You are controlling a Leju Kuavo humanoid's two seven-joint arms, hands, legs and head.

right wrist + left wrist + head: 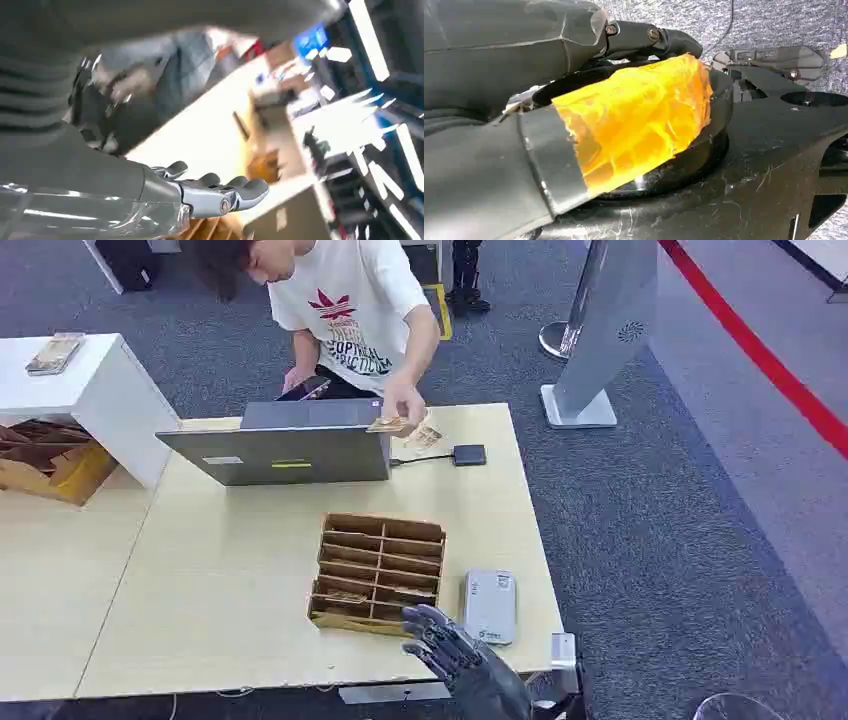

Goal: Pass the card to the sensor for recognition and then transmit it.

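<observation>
Person's hand (403,400) holding perhaps two cards (405,430); right hand (447,643) empty, one sensor (490,606)

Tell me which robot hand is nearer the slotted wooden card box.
Right. The right hand hovers at the card box's near right corner, fingers apart. The left hand hangs beside the robot's body, away from the table.

Dark grey, glossy right hand (452,648) with segmented fingers (430,625) on a rounded charcoal wrist. Up close: ribbed grey cover, silver metal finger links (210,197) fixed by a small round screw, dark rounded tips. Left hand (574,125): matte grey thumb wrapped in crinkled translucent orange tape, black finger links with two screws.
</observation>
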